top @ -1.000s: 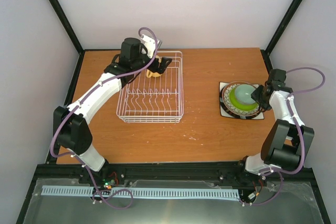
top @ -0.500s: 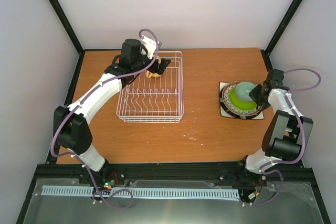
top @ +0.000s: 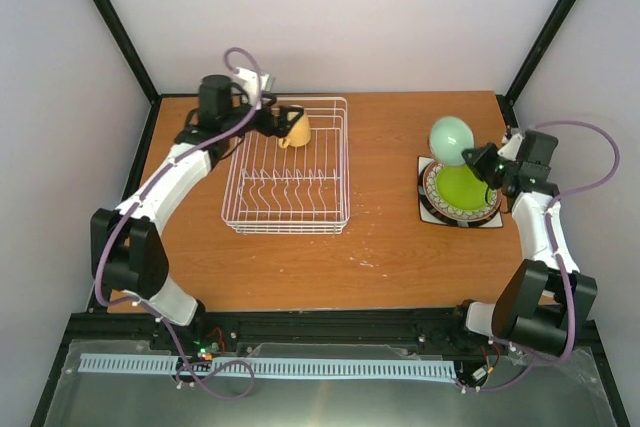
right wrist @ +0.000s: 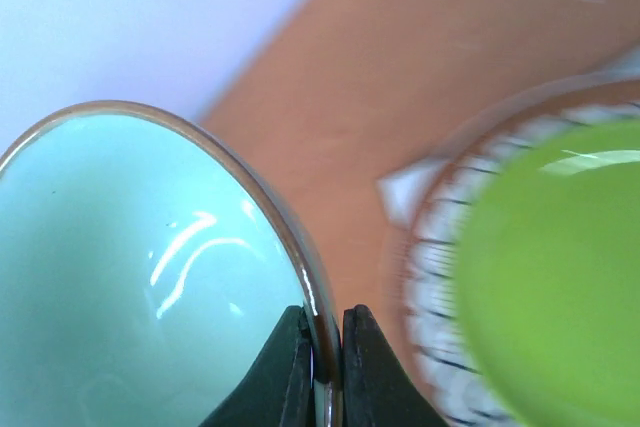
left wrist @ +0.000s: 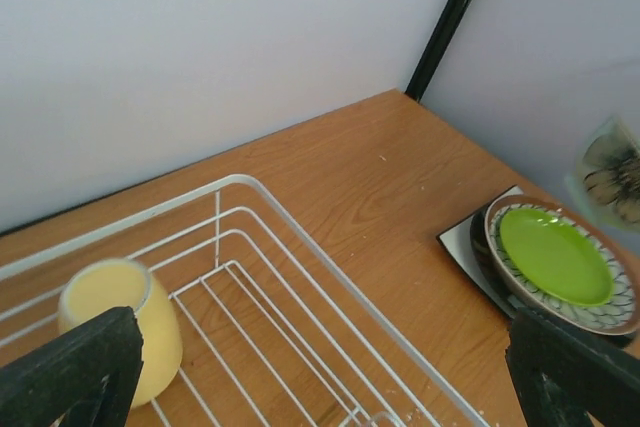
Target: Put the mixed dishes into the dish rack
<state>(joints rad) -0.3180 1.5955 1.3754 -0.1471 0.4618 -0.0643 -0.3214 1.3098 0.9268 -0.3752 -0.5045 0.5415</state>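
At the right end of the table [top: 390, 247], item one: pale grey-green cup [top: 450, 137], in my right gripper [top: 482, 159]. The jaws are closed together on its rim, one finger inside the wall and one outside, as the right wrist view shows. The cup is tipped, its glossy inside toward my wrist, and it appears to hang clear of the stack, over the stack's far-left edge. Item two: plate stack directly below and just to my right of the cup, with the lime-green plate [top: 462, 187] on top, the cream plate with dark patterned rim [top: 431, 190] under it and the white plate [top: 425, 211] at the bottom. Item three: dish rack [top: 347, 167], well apart from the cup and to my left across bare wood. Its long axis runs near to far, and its prong rows sit in the near half. Item four: yellow-tan mug [top: 296, 129], in the middle of the rack's far end. Item five: my left gripper [top: 278, 117], jaws spread fully apart, holding nothing, with the mug just beside one finger. The left arm is nearer the rack, but the right arm has the cup. I judge the coming move to be a leftward carry to the rack's right wall.
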